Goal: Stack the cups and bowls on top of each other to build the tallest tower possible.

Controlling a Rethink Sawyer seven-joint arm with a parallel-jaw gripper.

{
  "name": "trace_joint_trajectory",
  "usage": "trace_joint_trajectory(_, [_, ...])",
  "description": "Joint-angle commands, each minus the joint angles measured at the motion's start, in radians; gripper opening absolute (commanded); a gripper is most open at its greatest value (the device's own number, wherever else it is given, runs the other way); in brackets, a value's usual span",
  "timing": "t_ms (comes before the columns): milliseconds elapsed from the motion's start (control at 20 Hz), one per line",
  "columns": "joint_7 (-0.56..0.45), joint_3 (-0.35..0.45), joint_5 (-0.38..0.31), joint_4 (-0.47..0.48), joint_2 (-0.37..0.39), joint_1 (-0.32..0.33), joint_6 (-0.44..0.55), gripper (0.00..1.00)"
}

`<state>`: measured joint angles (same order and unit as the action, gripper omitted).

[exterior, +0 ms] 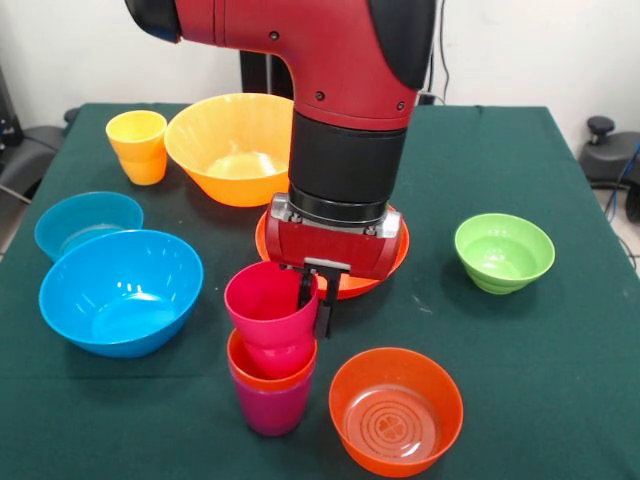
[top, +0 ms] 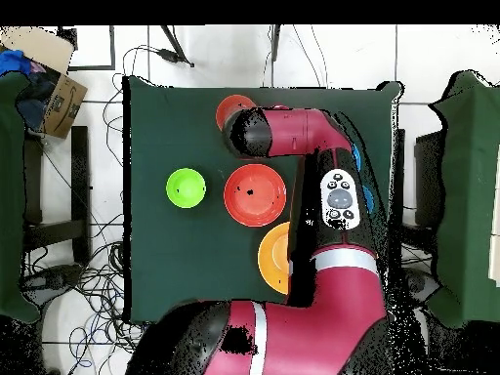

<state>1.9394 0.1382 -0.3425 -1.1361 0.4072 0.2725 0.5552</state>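
Observation:
In the front view the tower stands near the front middle of the table: a purple cup (exterior: 270, 408) at the base, an orange-red cup (exterior: 262, 373) nested in it, and a crimson cup (exterior: 262, 300) on top. My gripper (exterior: 315, 300) comes down from above. One finger is inside the crimson cup's right rim and the other outside, shut on its wall. The yellow cup (exterior: 138, 145) stands alone at the far left. In the overhead view the arm hides the gripper and the tower.
Large orange-yellow bowl (exterior: 232, 145) (top: 273, 259) at the back. Small blue bowl (exterior: 85, 220) and large blue bowl (exterior: 120, 290) at the left. Red-orange shallow bowl (exterior: 352, 284) (top: 255, 194) behind the gripper. Green bowl (exterior: 503, 250) (top: 186, 187) at the right. Translucent orange bowl (exterior: 395, 410) (top: 232, 107) beside the tower.

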Motion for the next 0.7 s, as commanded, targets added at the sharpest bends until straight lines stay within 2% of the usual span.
trace_joint_trajectory(50, [-0.098,0.027,-0.106,-0.058,-0.023,-0.004,-0.047,0.00])
trace_joint_trajectory(300, [-0.105,0.038,-0.120,-0.044,-0.020,-0.001,-0.038,0.00])
trace_joint_trajectory(700, [-0.076,0.031,-0.129,-0.073,-0.019,-0.003,-0.059,0.00])
